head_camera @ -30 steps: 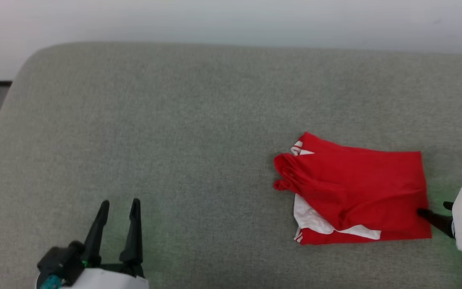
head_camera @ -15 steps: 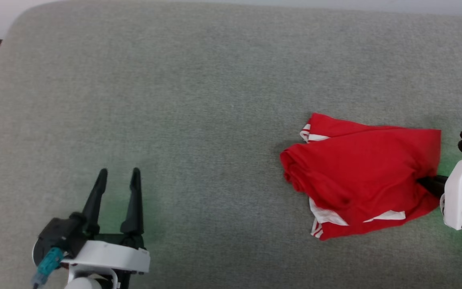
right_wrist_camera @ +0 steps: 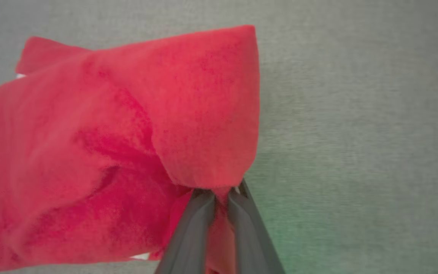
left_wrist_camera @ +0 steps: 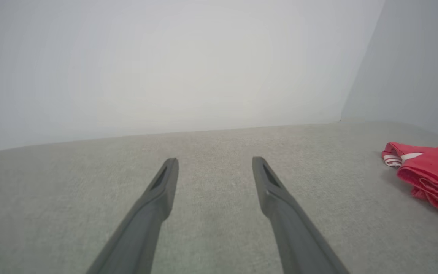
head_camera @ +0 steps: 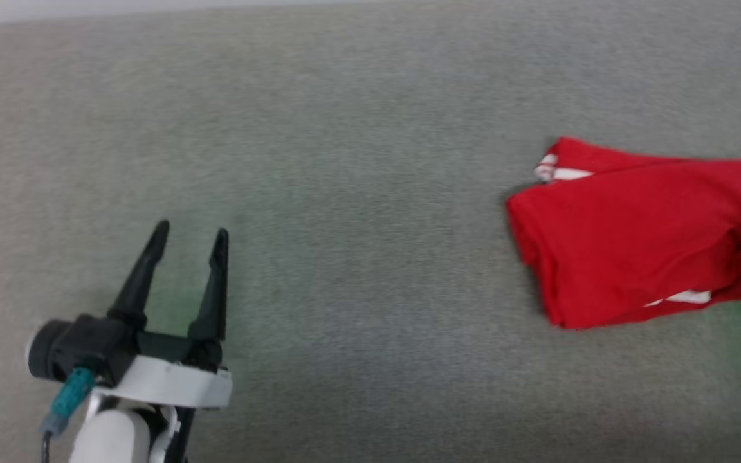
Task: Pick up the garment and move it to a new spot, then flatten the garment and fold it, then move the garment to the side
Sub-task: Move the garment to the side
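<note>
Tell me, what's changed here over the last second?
The right gripper has closed on the right edge of the garment, where its fingers stood open before. The fabric there is now bunched and pulled up, and the whole piece looks drawn toward the robot's right, though the camera has shifted too. The left gripper stays open and empty above the grey cushion.

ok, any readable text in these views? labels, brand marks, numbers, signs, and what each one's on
None: no text, number or sign can be read in any view.
garment: plain red fabric with white striped panels, no print or tag visible.
grey surface: unmarked.
left gripper and right gripper: no markings visible on the dark fingers.
</note>
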`<state>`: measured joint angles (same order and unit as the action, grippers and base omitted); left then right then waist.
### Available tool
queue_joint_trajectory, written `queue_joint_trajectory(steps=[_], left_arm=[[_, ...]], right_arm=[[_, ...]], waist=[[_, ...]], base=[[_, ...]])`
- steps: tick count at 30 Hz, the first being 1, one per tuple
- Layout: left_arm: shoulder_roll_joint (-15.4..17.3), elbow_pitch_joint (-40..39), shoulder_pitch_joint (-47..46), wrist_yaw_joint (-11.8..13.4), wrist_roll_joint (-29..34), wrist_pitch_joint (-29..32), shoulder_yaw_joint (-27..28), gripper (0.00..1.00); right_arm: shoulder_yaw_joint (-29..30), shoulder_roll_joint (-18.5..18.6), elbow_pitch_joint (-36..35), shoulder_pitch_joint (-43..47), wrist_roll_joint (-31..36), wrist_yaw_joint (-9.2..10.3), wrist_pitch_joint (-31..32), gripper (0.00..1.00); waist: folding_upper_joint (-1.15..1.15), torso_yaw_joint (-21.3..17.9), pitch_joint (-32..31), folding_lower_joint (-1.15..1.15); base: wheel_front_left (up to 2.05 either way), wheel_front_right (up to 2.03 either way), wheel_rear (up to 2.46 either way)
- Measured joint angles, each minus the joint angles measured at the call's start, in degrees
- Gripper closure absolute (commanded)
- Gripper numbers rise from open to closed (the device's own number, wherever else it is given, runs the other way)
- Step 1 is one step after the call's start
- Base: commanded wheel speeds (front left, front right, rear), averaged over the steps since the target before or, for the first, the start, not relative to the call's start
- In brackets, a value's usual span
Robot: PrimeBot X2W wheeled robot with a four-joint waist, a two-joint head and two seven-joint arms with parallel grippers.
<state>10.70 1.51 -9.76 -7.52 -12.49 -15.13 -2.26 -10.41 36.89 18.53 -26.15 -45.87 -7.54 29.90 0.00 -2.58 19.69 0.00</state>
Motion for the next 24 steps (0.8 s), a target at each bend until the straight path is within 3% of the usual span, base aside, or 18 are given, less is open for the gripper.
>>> queue_joint_trajectory(steps=[11, 17, 24], left_arm=[[6.46, -2.97, -10.85, 0.00, 1.99, 0.00, -5.22, 0.00], [10.16, -3.94, -18.19, -0.01, 2.01, -0.01, -9.76, 0.00], [13.96, -5.86, -24.49, -0.01, -0.08, 0.00, -13.99, 0.00]], right_arm=[[8.25, 3.50, 7.19, -6.80, 1.13, 0.01, -5.81, 1.00], [9.00, 4.02, 12.49, -13.43, 3.59, 0.00, -8.89, 1.00], [5.03, 2.41, 21.06, -20.72, 7.39, 0.00, -12.99, 1.00]], waist=[[0.00, -7.22, 4.43, 0.00], [0.00, -9.52, 9.16, 0.00], [0.00, -11.80, 14.55, 0.00]], base=[[0.00, 0.00, 0.00], [0.00, 0.00, 0.00], [0.00, 0.00, 0.00]])
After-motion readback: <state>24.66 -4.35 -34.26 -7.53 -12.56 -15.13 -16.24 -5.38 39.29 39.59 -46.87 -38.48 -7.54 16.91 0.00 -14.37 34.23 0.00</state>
